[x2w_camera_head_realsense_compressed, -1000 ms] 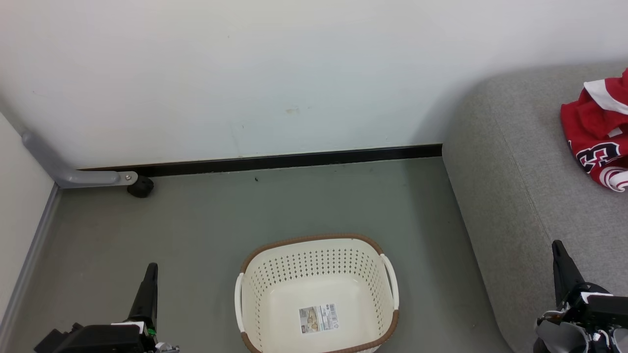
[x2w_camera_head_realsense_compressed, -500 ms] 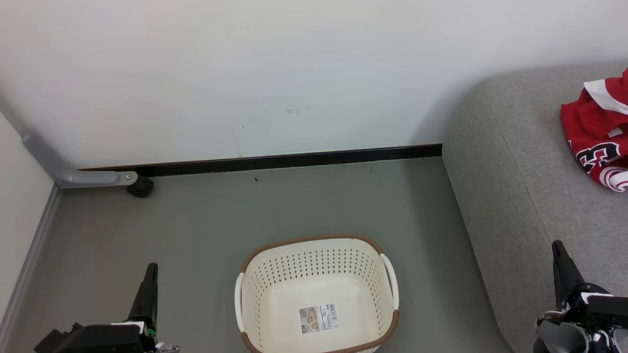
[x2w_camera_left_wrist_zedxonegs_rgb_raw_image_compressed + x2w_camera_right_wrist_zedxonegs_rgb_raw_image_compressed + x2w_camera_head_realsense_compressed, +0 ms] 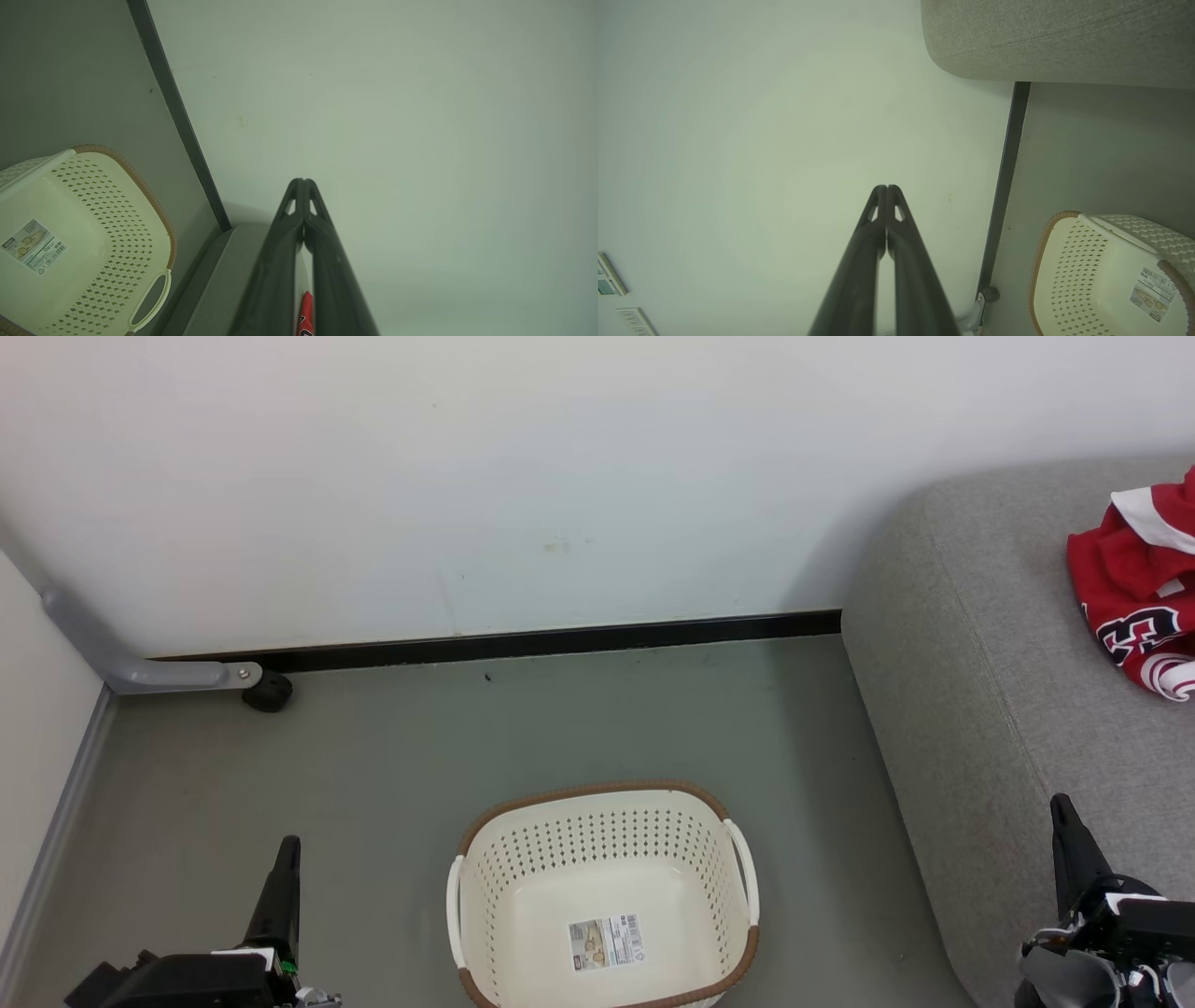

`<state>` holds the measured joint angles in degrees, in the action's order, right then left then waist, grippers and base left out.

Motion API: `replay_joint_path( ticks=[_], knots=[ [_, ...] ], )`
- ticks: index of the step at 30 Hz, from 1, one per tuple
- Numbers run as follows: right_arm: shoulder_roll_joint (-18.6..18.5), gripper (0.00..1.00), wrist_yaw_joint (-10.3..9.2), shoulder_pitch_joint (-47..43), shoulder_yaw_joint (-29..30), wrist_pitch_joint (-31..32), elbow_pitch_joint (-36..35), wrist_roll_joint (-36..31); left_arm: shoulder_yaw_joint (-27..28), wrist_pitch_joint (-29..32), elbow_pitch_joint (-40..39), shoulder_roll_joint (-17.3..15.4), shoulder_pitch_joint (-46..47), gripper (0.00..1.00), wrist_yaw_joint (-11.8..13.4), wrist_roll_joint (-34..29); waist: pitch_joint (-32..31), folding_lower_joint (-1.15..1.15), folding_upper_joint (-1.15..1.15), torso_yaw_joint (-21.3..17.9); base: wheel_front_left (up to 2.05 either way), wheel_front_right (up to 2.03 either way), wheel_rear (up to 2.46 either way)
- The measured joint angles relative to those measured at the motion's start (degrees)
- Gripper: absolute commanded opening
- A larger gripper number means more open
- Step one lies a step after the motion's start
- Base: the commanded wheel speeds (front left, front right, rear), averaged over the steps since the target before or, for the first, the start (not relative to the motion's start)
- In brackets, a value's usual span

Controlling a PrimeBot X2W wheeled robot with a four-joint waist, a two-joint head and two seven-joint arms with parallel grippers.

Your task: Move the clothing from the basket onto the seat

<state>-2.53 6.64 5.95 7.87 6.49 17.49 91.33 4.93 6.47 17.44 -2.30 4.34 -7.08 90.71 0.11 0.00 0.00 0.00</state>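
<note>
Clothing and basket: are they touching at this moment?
Apart. The head view shows the red clothing lying on the grey seat at the far right, with a strip of floor separating the seat from the basket.

Closed right claw, basket, seat

A plain room set up like a home corner. A bare white wall, black skirting and grey floor frame an upholstered seat and a laundry basket.
</note>
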Motion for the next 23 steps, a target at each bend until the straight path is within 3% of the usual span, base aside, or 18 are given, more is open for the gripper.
replay_joint_path(
  ticks=[23],
  knots=[
    [0.0, 0.0, 0.0, 0.0, 0.0, 0.0, 0.0, 0.0, 0.0, 0.0, -0.1, 0.0, 0.0, 0.0, 0.0, 0.0, 0.0, 0.0, 0.0, 0.0, 0.0, 0.0, 0.0]
  ],
)
